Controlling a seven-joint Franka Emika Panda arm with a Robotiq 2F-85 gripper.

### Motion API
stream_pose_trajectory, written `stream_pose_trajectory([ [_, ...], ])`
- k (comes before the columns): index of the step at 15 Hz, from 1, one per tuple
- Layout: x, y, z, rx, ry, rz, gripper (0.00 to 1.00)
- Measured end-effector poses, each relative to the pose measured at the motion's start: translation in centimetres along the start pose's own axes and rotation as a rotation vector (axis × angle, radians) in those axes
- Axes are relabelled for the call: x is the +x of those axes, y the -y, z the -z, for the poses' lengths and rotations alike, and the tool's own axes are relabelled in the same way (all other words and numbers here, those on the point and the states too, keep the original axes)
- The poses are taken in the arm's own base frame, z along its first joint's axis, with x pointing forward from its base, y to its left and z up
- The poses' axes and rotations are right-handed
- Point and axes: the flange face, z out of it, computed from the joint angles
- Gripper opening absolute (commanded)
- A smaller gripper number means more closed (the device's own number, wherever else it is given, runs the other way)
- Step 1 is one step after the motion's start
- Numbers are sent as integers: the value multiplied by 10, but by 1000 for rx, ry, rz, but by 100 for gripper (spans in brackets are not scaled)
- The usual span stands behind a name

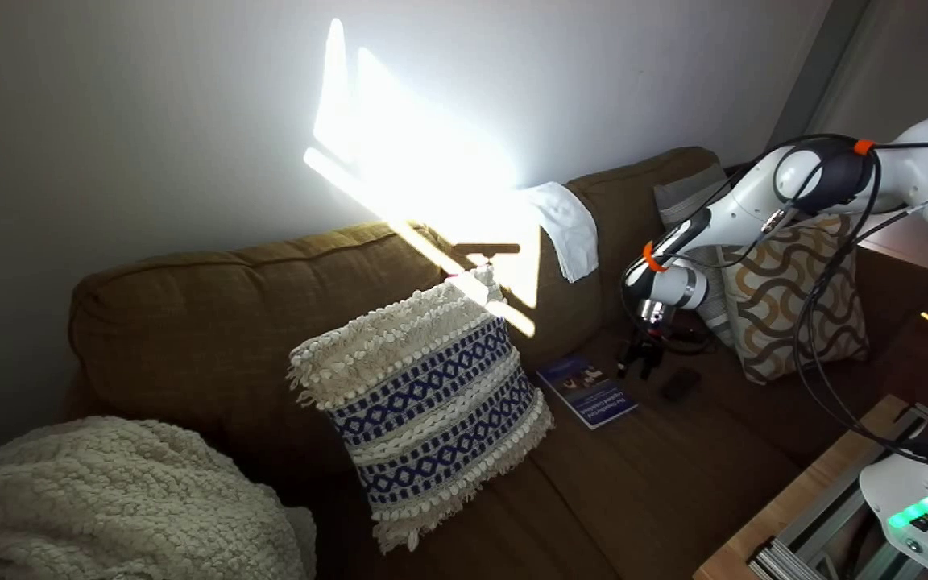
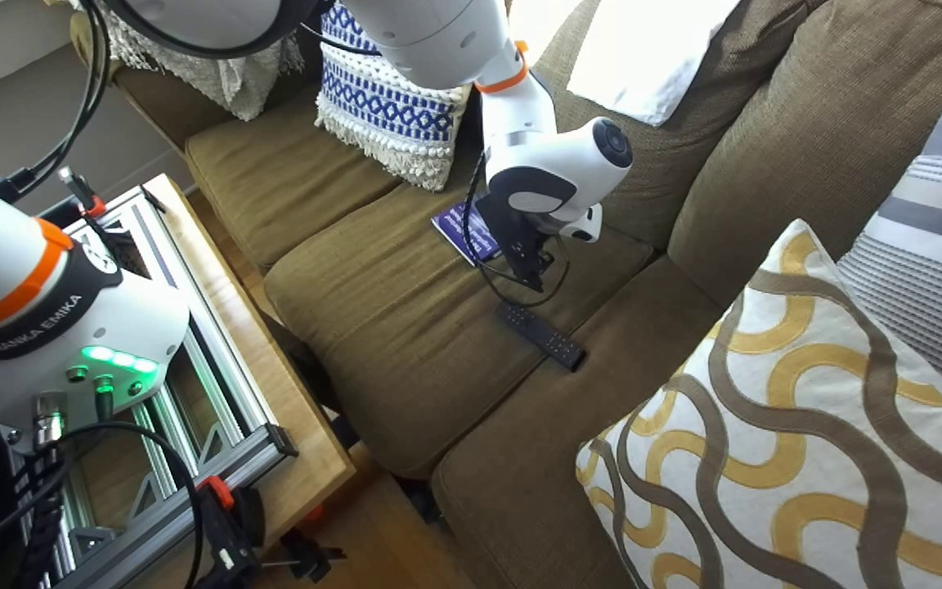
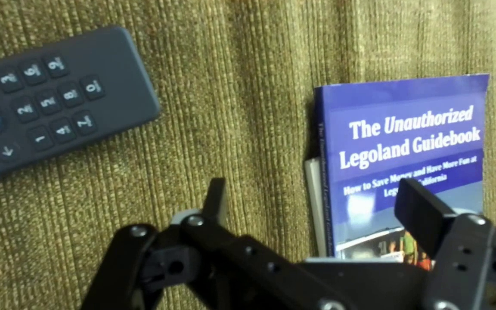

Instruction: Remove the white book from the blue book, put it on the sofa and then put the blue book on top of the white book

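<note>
The fingers [image 3: 424, 215] are spread wide with nothing held; the blue Legoland guidebook [image 3: 407, 150], likely light, bendy and slippery, is best pinched by its spine.

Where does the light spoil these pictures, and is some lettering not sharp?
In an exterior view, burnt-out light hides part of the wall and sofa, and the seat looks dark; in the wrist view, glare whitens a spot on the blue book, and its spine lettering is soft.

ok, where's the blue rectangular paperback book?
In the wrist view, the blue book lies at right over the mostly hidden, thin white book, right of the black rectangular remote.
</note>
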Motion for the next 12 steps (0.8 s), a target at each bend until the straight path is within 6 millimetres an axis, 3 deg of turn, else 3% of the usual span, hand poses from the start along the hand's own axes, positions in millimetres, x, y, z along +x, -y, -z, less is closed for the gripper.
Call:
stream_pose_trajectory([
  [6, 2, -1, 76, -48, -68, 24, 100],
  [12, -23, -9, 159, -61, -143, 32, 100],
])
